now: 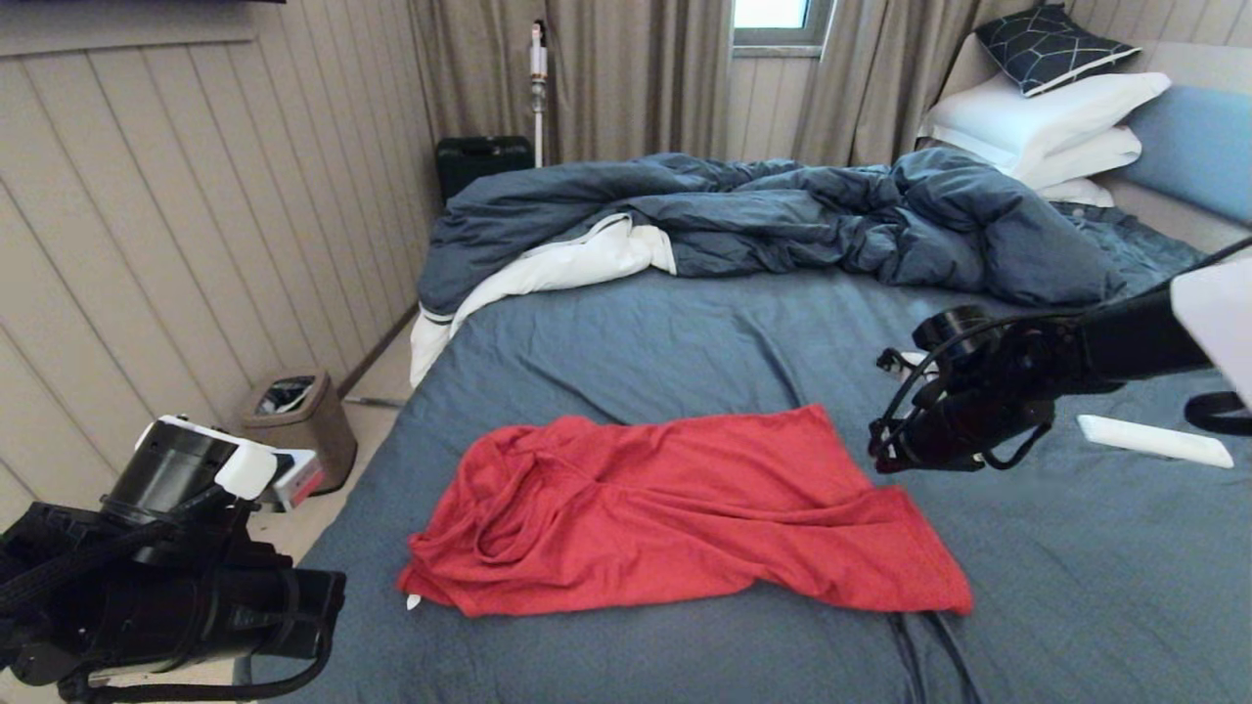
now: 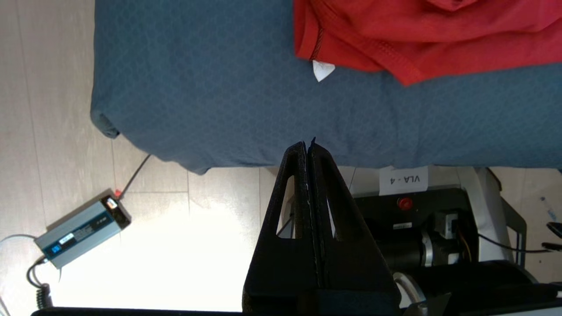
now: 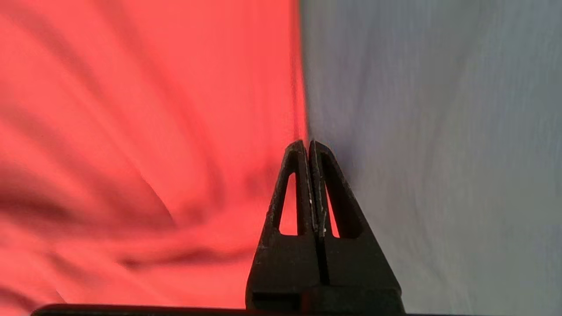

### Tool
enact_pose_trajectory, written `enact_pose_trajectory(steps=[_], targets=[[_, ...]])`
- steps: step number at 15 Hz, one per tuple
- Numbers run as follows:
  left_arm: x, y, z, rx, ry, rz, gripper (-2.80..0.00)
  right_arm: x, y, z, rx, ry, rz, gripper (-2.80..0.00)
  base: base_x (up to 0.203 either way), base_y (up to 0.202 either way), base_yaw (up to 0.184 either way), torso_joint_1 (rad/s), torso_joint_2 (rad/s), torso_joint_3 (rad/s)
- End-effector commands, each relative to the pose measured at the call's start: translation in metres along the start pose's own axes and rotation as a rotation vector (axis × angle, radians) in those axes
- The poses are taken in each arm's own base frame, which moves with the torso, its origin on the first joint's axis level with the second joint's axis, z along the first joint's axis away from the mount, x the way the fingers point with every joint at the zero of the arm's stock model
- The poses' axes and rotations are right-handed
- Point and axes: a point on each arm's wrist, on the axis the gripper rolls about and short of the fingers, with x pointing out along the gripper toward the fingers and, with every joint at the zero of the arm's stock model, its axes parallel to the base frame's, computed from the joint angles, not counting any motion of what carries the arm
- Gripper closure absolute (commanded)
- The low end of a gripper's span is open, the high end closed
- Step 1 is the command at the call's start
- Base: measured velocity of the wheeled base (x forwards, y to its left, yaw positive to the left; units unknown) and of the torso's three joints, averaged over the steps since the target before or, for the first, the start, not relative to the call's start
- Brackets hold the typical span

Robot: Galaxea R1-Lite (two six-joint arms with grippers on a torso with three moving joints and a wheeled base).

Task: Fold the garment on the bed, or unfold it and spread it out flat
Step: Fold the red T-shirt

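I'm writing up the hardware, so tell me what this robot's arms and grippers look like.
Both arms are black with looped black cables. The left arm carries a white-capped cylindrical module. Each gripper, left gripper and right gripper, has matte black triangular fingers with slot-shaped cutouts. The right arm has a white cover.

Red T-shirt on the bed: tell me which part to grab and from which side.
Grip the red T-shirt at its flat hem corner on the robot's right, likely coming from above with the right claw, now shut beside that edge. The other end is bunched in folds, so a single layer is harder to pinch there.
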Motion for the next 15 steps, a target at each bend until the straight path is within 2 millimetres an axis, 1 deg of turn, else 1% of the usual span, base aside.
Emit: enact_pose_trajectory(steps=[1, 4, 6, 8, 9, 10, 11, 12, 13, 15], targets=[[0.001, 0.0, 0.001, -0.001, 0.0, 0.001, 0.0, 0.011, 0.007, 0.004, -0.003, 0.001, 0.007, 0.0, 0.0, 0.0, 0.0, 0.0, 0.0, 0.0], [-0.002, 0.001, 0.01, -0.015, -0.032, 0.003, 0.0, -0.003, 0.008, 0.004, 0.036, -0.018, 0.01, 0.0, 0.0, 0.0, 0.0, 0.0, 0.0, 0.0], [-0.003, 0.007, 0.022, -0.051, -0.066, 0.035, 0.0, -0.03, 0.006, 0.003, 0.056, -0.061, 0.01, 0.0, 0.0, 0.0, 0.0, 0.0, 0.0, 0.0], [-0.001, 0.012, 0.022, -0.07, -0.054, 0.043, 0.0, -0.039, 0.003, -0.005, 0.067, -0.056, 0.005, 0.0, 0.0, 0.0, 0.0, 0.0, 0.0, 0.0], [0.002, 0.013, 0.016, -0.073, -0.022, 0.043, 0.0, -0.044, 0.002, -0.018, 0.069, -0.029, 0.002, 0.0, 0.0, 0.0, 0.0, 0.0, 0.0, 0.0], [0.006, 0.013, 0.008, -0.066, 0.012, 0.041, 0.0, -0.049, 0.002, -0.036, 0.071, 0.011, -0.001, 0.0, 0.0, 0.0, 0.0, 0.0, 0.0, 0.0], [0.009, 0.01, 0.006, -0.049, 0.026, 0.032, 0.0, -0.054, 0.002, -0.049, 0.073, 0.035, -0.001, 0.0, 0.0, 0.0, 0.0, 0.0, 0.0, 0.0], [0.011, 0.005, 0.007, -0.035, 0.03, 0.018, 0.0, -0.062, 0.002, -0.06, 0.074, 0.048, -0.001, 0.0, 0.0, 0.0, 0.0, 0.0, 0.0, 0.0], [0.012, 0.002, 0.011, -0.029, 0.027, -0.001, 0.0, -0.068, 0.002, -0.067, 0.077, 0.05, 0.0, 0.0, 0.0, 0.0, 0.0, 0.0, 0.0, 0.0], [0.015, -0.006, 0.016, -0.005, 0.039, -0.034, 0.0, -0.074, 0.003, -0.08, 0.083, 0.068, 0.003, 0.0, 0.0, 0.0, 0.0, 0.0, 0.0, 0.0]])
